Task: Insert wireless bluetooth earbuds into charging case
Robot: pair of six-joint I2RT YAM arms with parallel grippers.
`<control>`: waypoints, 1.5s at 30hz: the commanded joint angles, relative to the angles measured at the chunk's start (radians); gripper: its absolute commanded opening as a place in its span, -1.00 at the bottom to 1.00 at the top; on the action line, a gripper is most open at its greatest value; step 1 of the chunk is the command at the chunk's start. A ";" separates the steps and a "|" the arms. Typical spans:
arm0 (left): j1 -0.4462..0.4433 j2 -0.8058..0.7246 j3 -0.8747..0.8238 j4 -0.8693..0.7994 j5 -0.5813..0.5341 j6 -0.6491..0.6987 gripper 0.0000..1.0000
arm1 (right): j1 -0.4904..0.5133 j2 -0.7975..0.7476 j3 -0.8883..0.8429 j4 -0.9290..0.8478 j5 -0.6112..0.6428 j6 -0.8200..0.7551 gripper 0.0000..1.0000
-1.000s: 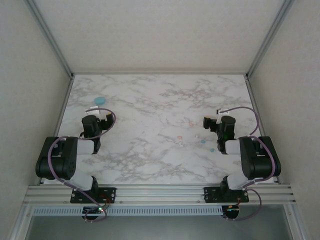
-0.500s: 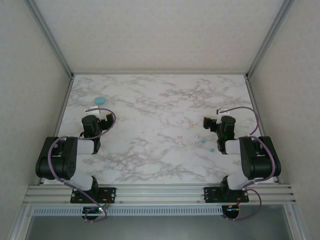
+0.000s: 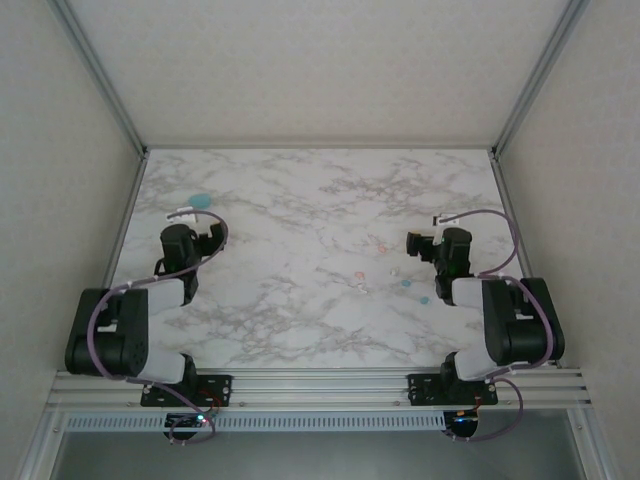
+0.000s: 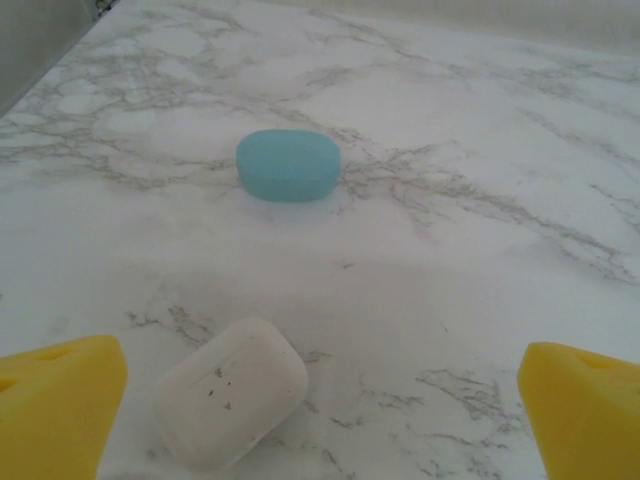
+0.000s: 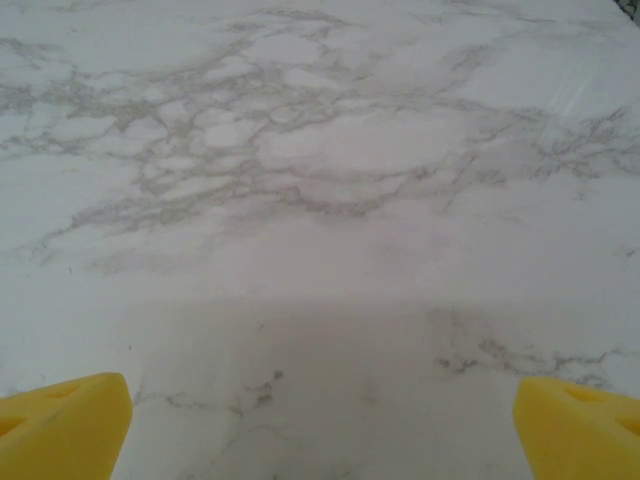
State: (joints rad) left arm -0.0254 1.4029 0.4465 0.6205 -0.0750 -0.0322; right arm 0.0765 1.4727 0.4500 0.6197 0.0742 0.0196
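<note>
Our left hand (image 4: 320,410) gapes wide near the worktop (image 3: 300,330)'s left edge, white case (image 4: 232,392) and teal case (image 4: 288,165) ahead. Right hand (image 5: 320,420) wide too, open marble ahead.

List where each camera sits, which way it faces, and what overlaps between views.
Top external: above and behind the bases, looking down on the marble-patterned table; arms, left gripper, right gripper, tiny scattered earbuds.
Left wrist: on the left wrist, facing forward along the table; open yellow fingers at the lower corners, white pebble-shaped case between them, teal oval case beyond.
Right wrist: low, facing bare marble; open yellow fingers.
Shared: top external and left wrist both show the teal case.
</note>
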 commanded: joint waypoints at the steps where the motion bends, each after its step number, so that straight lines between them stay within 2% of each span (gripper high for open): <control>1: 0.028 -0.088 0.085 -0.225 0.006 -0.093 1.00 | -0.003 -0.084 0.181 -0.353 0.026 0.095 0.98; 3: 0.039 -0.106 0.146 -0.354 0.014 -0.132 0.94 | -0.004 -0.082 0.308 -0.599 -0.013 0.151 0.98; 4: 0.044 -0.103 0.184 -0.421 0.017 -0.146 0.93 | -0.003 -0.084 0.342 -0.652 -0.063 0.162 0.98; 9: 0.087 0.032 0.471 -0.801 0.073 -0.181 0.64 | -0.004 -0.078 0.430 -0.735 -0.379 0.274 0.98; 11: 0.107 0.105 0.584 -0.930 0.089 -0.194 0.45 | -0.004 -0.048 0.498 -0.819 -0.457 0.300 0.93; 14: 0.123 0.215 0.734 -1.067 0.144 -0.196 0.36 | 0.007 -0.015 0.571 -0.910 -0.542 0.297 0.80; 19: 0.125 0.411 0.950 -1.227 0.188 -0.147 0.36 | 0.037 -0.017 0.603 -0.966 -0.546 0.295 0.77; 24: 0.127 0.612 1.186 -1.360 0.165 -0.134 0.36 | 0.066 -0.031 0.604 -0.986 -0.514 0.301 0.77; 29: 0.124 0.786 1.409 -1.461 0.109 -0.157 0.45 | 0.084 -0.038 0.589 -1.005 -0.475 0.314 0.83; 37: 0.109 0.962 1.667 -1.586 0.063 -0.121 0.50 | 0.102 -0.072 0.566 -1.014 -0.435 0.341 0.87; 45: 0.068 1.042 1.788 -1.628 0.027 -0.098 0.57 | 0.106 -0.086 0.553 -1.026 -0.413 0.351 0.90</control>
State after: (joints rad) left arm 0.0605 2.4149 2.1849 -0.9352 -0.0170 -0.1539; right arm 0.1757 1.4097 1.0225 -0.3813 -0.3595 0.3569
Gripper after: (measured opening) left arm 0.781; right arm 0.948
